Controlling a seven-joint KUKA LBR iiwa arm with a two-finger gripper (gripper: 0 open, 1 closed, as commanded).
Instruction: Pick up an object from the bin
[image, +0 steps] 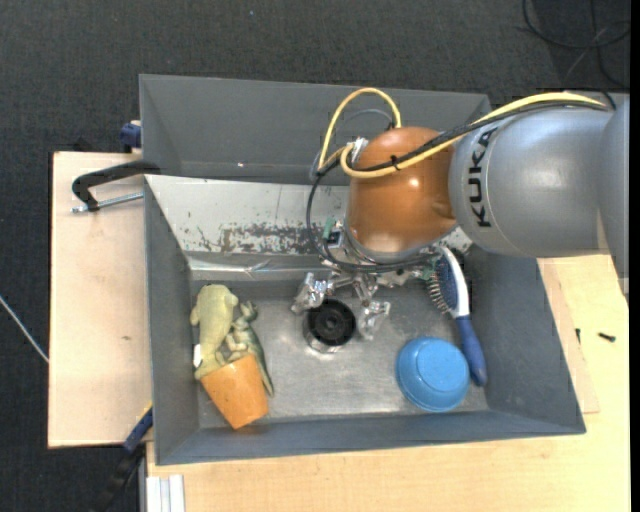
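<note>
My claw (343, 306) stands wide astride the small black round piece (330, 323), just left of the blue bowl (433, 374) — if I close off-centre, I reckon it squirts out sideways

Green toy (215, 318), orange cup (238, 390), blue dish (432, 373)

Down on the grey bin's floor (300, 385): at the left lies a green toy lizard (218, 318), stretched far to near, its near end touching an orange cup (238, 392) in the near-left corner. In the middle sits a small black round piece (330, 322). Over on the right is a blue round dish (433, 373), and just beside it a blue-handled brush (468, 345) lies along the right wall.
</note>
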